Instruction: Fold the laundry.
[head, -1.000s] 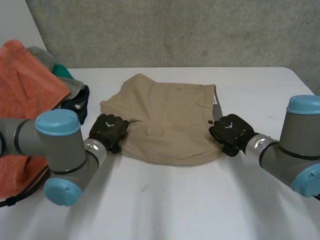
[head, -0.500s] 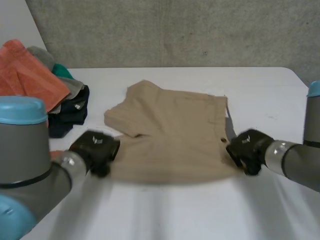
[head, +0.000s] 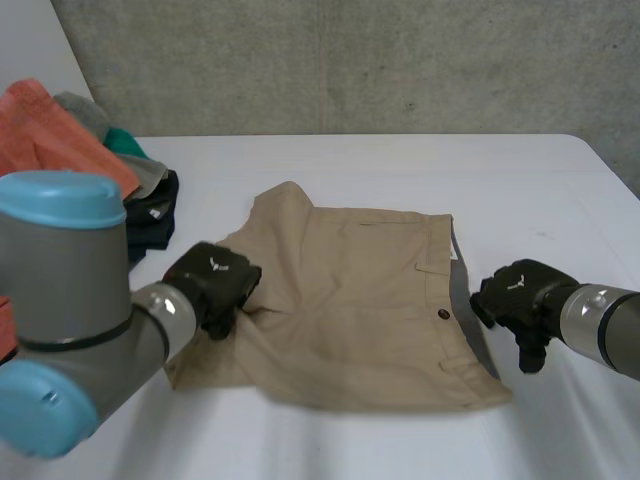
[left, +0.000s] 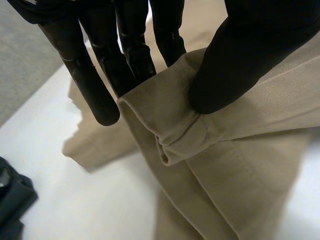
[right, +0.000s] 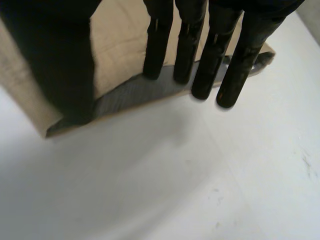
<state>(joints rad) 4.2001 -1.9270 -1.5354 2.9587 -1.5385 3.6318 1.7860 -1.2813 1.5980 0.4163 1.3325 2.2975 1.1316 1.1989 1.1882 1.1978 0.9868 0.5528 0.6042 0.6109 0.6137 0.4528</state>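
Tan cotton shorts (head: 350, 300) lie on the white bench (head: 500, 170). The left hand (head: 212, 285) pinches their hem, and the right hand (head: 520, 295) hangs straight-fingered and empty, the waistband at its fingertips.

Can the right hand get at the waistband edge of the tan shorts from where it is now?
Probably yes: the right hand sits open beside the waistband of the shorts, with nothing lying between them.

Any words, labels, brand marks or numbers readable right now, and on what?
No readable words or numbers.
Left hand: small white emblem on its back, no letters.
Right hand: same emblem.
Dark garment in the pile: pale tag, too small to read.
Khaki shorts: no print.
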